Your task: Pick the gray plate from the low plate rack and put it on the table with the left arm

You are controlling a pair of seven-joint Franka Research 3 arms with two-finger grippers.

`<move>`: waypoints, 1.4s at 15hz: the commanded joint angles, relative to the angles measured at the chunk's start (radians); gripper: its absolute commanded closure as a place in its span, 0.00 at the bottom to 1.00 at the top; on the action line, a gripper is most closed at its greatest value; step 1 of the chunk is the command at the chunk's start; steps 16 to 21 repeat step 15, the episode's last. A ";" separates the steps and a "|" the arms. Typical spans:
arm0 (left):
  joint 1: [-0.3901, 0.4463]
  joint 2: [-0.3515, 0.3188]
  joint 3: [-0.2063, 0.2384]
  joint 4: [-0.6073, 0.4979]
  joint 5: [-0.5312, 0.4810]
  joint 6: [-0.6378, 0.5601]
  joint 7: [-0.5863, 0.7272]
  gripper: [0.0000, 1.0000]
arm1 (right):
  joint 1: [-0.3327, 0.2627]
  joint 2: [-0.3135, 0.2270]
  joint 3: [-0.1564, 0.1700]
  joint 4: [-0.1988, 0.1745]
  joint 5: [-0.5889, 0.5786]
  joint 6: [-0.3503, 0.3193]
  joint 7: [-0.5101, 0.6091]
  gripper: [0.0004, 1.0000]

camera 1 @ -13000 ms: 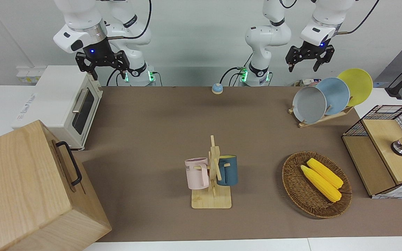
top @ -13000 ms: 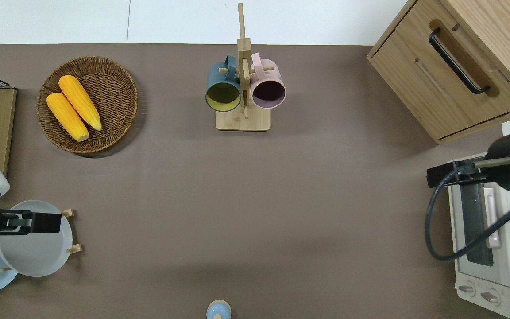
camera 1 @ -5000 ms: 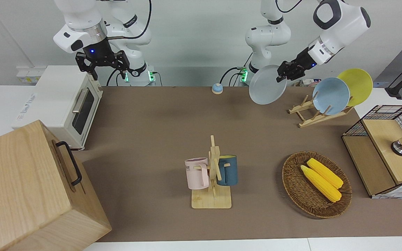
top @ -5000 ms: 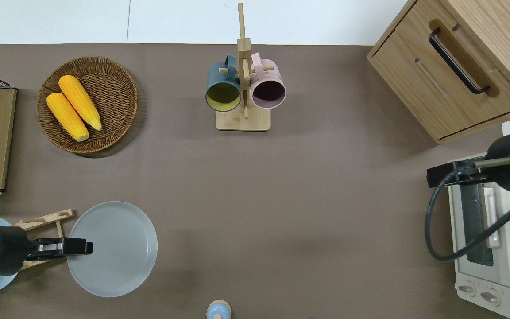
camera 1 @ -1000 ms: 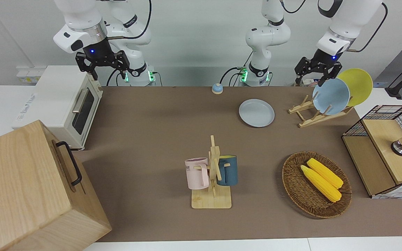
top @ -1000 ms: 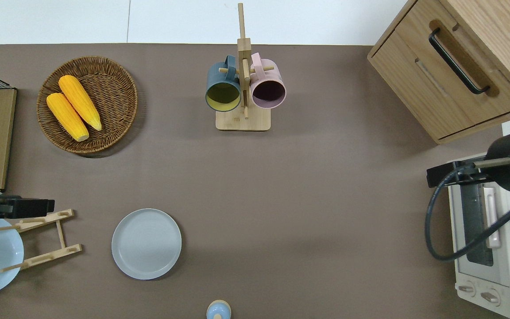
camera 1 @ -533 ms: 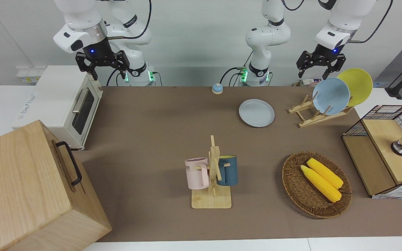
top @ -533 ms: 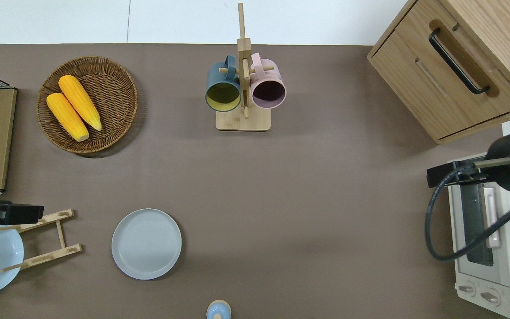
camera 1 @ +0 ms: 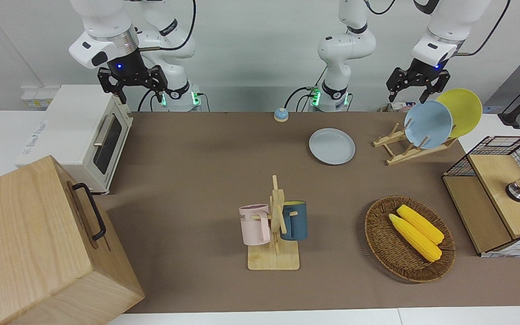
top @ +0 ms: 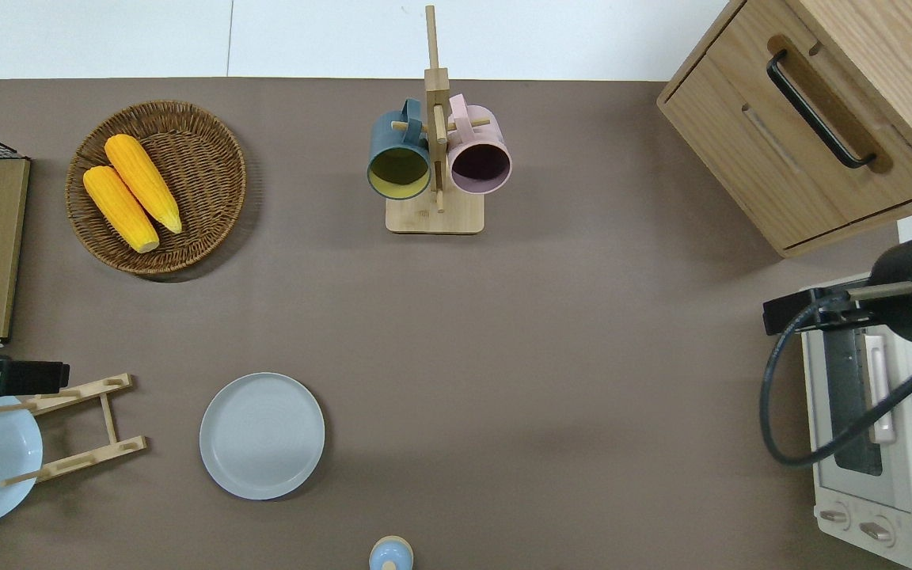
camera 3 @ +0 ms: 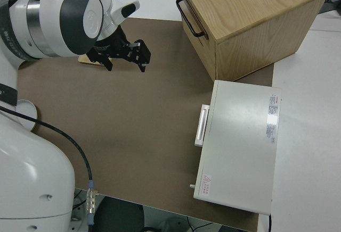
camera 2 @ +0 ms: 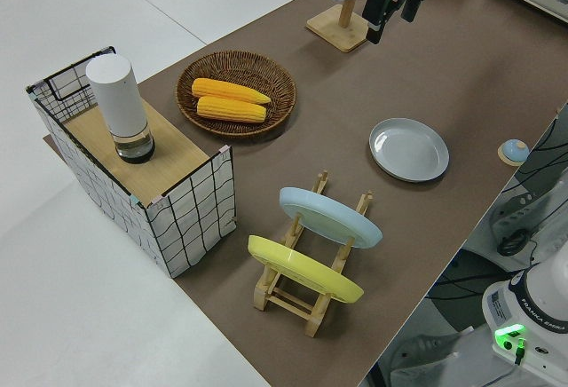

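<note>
Sideways goes the left gripper [camera 1: 417, 88], about as high as a moment ago, fingers spread wide and holding nothing, now above the plate rack [camera 1: 406, 146] at its end farther from the robots. Gray plate [camera 1: 332, 146] lies flat on the table [camera 1: 206, 171], just beside the rack toward the right arm's end, clear of it. Sky-blue plate [camera 1: 428, 124] and yellow plate [camera 1: 463, 110] lean in the rack. Right gripper [camera 1: 131, 83] is parked, fingers apart.

Even, bright overhead light filling all views. Soft shadows falling beside basket [top: 210, 237] and mug stand [camera 1: 273, 262] on table [top: 583, 356]. No glare showing. Focus staying sharp; slight wide-angle bending at edges.
</note>
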 commanded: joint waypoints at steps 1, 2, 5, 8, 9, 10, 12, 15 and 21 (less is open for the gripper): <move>-0.009 0.017 0.000 0.029 0.024 -0.004 -0.017 0.01 | -0.007 -0.002 0.005 0.006 0.006 -0.014 -0.001 0.01; -0.014 0.029 0.003 0.029 0.025 0.001 -0.018 0.01 | -0.007 -0.002 0.007 0.006 0.006 -0.014 0.000 0.01; -0.122 0.055 0.087 0.030 0.024 0.018 -0.036 0.01 | -0.007 -0.002 0.007 0.006 0.006 -0.014 0.000 0.01; -0.201 0.064 0.173 0.030 0.027 0.032 -0.040 0.01 | -0.007 -0.002 0.005 0.006 0.006 -0.014 0.000 0.01; -0.201 0.064 0.178 0.033 0.025 0.032 -0.035 0.01 | -0.007 -0.002 0.005 0.006 0.006 -0.014 0.000 0.01; -0.203 0.063 0.176 0.053 0.027 0.032 -0.035 0.00 | -0.007 -0.002 0.005 0.006 0.006 -0.014 0.000 0.01; -0.206 0.068 0.172 0.075 0.027 0.030 -0.037 0.00 | -0.007 -0.002 0.007 0.006 0.006 -0.014 0.000 0.01; -0.206 0.068 0.172 0.075 0.027 0.030 -0.037 0.00 | -0.007 -0.002 0.007 0.006 0.006 -0.014 0.000 0.01; -0.206 0.068 0.172 0.075 0.027 0.030 -0.037 0.00 | -0.007 -0.002 0.007 0.006 0.006 -0.014 0.000 0.01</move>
